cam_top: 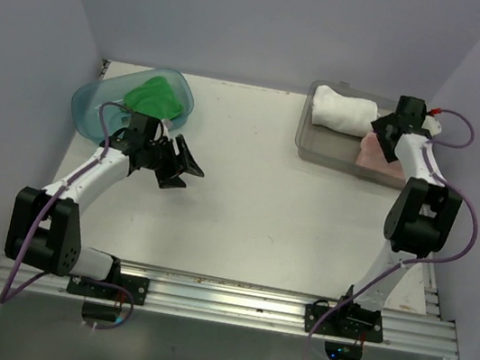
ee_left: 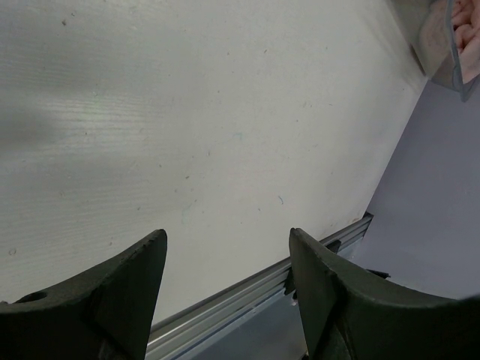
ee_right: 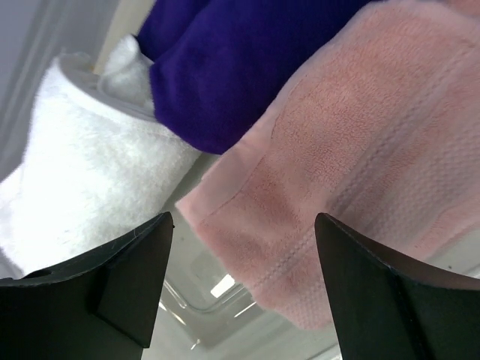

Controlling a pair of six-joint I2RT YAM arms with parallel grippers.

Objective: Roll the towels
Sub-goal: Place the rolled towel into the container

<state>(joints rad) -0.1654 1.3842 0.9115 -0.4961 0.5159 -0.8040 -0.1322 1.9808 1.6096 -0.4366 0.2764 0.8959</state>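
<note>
Towels lie at both upper corners of the overhead view. At upper right, a clear grey tray (cam_top: 327,150) holds a rolled white towel (cam_top: 342,109) along its far side and a salmon pink towel (cam_top: 379,155) nearer the front. My right claw (ee_right: 244,221) hangs just over that tray, its two dark fingers spread wide with nothing between them. In its wrist camera the pink towel fills the right of the frame, its edge lying over a dark purple towel (ee_right: 225,60) at the top. The white roll sits at the left, touching the purple one. At upper left of the overhead view, a bright green towel (cam_top: 154,96) is bunched inside a teal see-through tub (cam_top: 87,110). My left claw (cam_top: 183,176) hovers just in front of the tub over the white table (cam_top: 261,220), fingers wide apart and holding nothing. Its wrist camera shows tabletop, a metal rail (ee_left: 247,289) along the bottom, and a corner of the tray at upper right.
</note>
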